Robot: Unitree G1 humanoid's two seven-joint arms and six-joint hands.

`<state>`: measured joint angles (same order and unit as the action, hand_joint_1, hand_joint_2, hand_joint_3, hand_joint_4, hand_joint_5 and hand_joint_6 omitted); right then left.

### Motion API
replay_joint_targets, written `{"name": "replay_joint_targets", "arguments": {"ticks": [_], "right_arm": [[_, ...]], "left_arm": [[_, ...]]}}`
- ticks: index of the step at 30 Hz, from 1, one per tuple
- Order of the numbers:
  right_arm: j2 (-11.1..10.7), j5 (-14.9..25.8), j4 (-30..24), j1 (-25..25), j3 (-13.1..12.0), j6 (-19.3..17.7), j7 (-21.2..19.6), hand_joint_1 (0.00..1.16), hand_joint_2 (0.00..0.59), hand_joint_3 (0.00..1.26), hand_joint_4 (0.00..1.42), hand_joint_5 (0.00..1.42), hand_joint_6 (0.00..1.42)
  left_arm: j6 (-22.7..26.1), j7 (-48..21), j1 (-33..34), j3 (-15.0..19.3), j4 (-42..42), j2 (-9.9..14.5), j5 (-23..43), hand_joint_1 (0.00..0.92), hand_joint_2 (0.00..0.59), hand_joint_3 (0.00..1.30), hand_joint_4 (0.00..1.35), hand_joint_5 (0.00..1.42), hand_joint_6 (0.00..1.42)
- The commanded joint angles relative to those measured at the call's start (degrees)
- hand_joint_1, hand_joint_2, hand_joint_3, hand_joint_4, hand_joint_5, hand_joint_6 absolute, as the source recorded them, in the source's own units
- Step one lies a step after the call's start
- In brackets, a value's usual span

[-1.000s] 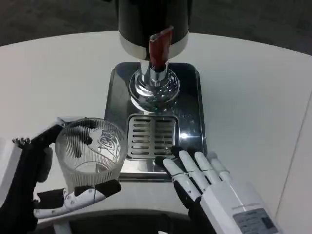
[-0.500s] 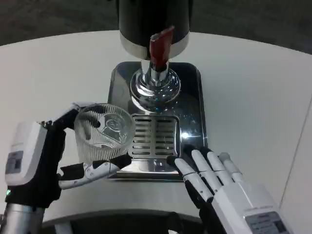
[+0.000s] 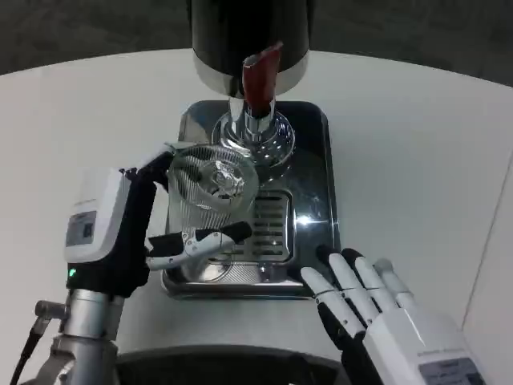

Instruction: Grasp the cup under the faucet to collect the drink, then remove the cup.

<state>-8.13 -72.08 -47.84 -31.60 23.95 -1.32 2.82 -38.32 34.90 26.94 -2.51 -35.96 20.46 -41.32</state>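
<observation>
A clear ribbed glass cup (image 3: 211, 195) is held by my left hand (image 3: 136, 224), fingers wrapped around its sides. The cup hangs over the left part of the steel drip tray (image 3: 314, 160), partly above the slotted grate (image 3: 272, 227), just in front and left of the chrome faucet (image 3: 258, 120) with its red lever (image 3: 260, 76). The cup looks empty. My right hand (image 3: 365, 301) is held in the air with fingers spread near the tray's front right corner, holding nothing.
The black dispenser body (image 3: 248, 36) rises behind the faucet. The white round table (image 3: 417, 160) spreads on both sides of the tray; a seam in its top runs close to my right hand.
My left hand has carried the cup forward and right, from the table's front left up over the drip tray toward the faucet. The right hand slid slightly right and back.
</observation>
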Motion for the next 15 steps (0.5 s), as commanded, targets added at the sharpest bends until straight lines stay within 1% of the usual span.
{"name": "replay_joint_targets", "arguments": {"ticks": [1,6,8,15], "right_arm": [[1.39,0.92,-1.38,-1.24,0.65,-0.68,-0.71,0.43,0.543,0.12,0.01,0.01,0.01],[1.50,1.23,-1.70,-1.52,0.04,-0.74,-0.45,0.43,0.548,0.13,0.02,0.01,0.02],[1.59,1.34,-1.70,-1.66,-0.06,-0.83,-0.37,0.44,0.540,0.13,0.02,0.02,0.03],[1.81,1.24,-2.15,-2.64,-0.10,-0.90,-0.57,0.46,0.538,0.14,0.03,0.04,0.05]], "left_arm": [[0.54,4.85,5.00,-3.52,-5.55,0.07,-1.51,0.533,0.197,0.94,1.04,1.26,1.41],[1.04,8.61,9.24,-6.35,-11.45,-0.26,-2.00,0.533,0.197,0.93,1.04,1.27,1.41],[1.08,9.75,10.42,-7.30,-13.16,-0.25,-2.02,0.533,0.197,0.93,1.04,1.27,1.41],[1.43,10.64,13.74,-9.60,-18.10,-1.81,-0.57,0.533,0.197,0.93,1.04,1.27,1.41]]}}
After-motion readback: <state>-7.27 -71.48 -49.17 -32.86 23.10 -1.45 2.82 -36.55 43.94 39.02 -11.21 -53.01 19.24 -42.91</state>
